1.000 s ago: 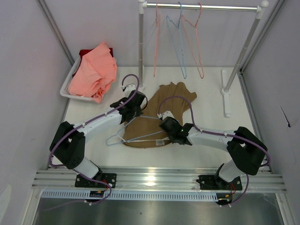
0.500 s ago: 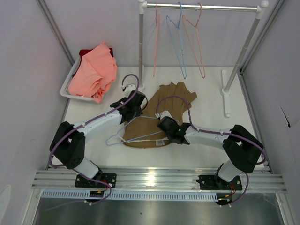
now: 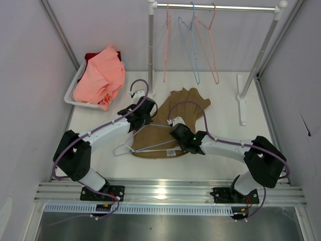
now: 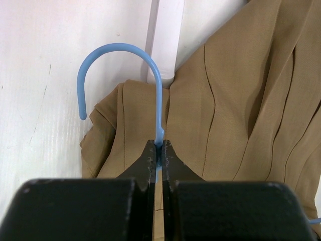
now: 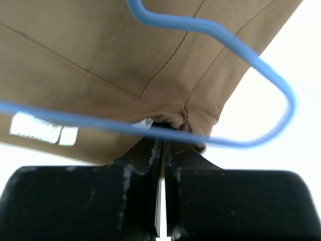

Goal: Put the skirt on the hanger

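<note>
We see the skirt (image 3: pixel 188 103) lying flat on the table (image 3: pixel 228 118) between the two arms, its flared hem toward the rack and its waist toward the arm bases. The hanger (image 3: pixel 150 146) lies across the waist end, one corner jutting past the skirt's left edge onto bare table.

The left gripper (image 3: pixel 145 114) sits at the skirt's upper left edge. From the left wrist we see the left gripper (image 4: pixel 160 150) pinched tight on the hanger (image 4: pixel 160 100) just below its hook; the hook curves away over the skirt (image 4: pixel 235 100) and onto white table beyond.

The right gripper (image 3: pixel 175 131) is at the skirt's lower right edge, by the hanger's right corner. From the right wrist, the right gripper (image 5: pixel 161 138) has its jaws pressed together on a bunched bit of the skirt's (image 5: pixel 100 50) edge, just beside a small white label (image 5: pixel 42 128). The hanger (image 5: pixel 291 103) crosses in front here: its lower wire passes just over the pinch and its rounded corner loops out past the fabric over the table. Whether the wire itself is caught in that pinch we cannot tell.

At the far left a basket (image 3: pixel 70 94) holds a salmon garment (image 3: pixel 100 75). On the rail (image 3: pixel 215 7) hang two pink hangers (image 3: pixel 213 50) and a blue one (image 3: pixel 193 50)
</note>
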`<action>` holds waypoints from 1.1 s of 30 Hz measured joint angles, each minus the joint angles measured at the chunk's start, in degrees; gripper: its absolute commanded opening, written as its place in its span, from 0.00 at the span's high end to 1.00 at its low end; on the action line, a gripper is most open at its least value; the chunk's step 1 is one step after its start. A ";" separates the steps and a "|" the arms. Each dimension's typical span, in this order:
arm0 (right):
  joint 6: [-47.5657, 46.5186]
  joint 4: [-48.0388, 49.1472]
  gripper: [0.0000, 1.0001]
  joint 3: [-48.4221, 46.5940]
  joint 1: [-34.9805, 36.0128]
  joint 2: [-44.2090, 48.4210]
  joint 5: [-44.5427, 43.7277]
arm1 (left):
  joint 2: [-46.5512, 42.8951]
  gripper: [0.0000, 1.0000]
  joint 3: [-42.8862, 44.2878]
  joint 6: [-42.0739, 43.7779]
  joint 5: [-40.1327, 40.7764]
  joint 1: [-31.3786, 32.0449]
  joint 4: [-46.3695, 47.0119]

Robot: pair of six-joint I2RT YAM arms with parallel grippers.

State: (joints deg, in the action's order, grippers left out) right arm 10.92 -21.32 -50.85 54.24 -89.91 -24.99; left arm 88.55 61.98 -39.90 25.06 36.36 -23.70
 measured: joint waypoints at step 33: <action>6.05 -1.49 1.00 0.00 -13.68 9.64 15.63 | -2.23 1.00 -4.57 2.38 -1.20 -0.26 5.25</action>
State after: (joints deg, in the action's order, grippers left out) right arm 16.97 -22.81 -50.85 40.56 -80.27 -9.37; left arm 86.32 57.41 -37.52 23.86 36.10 -18.46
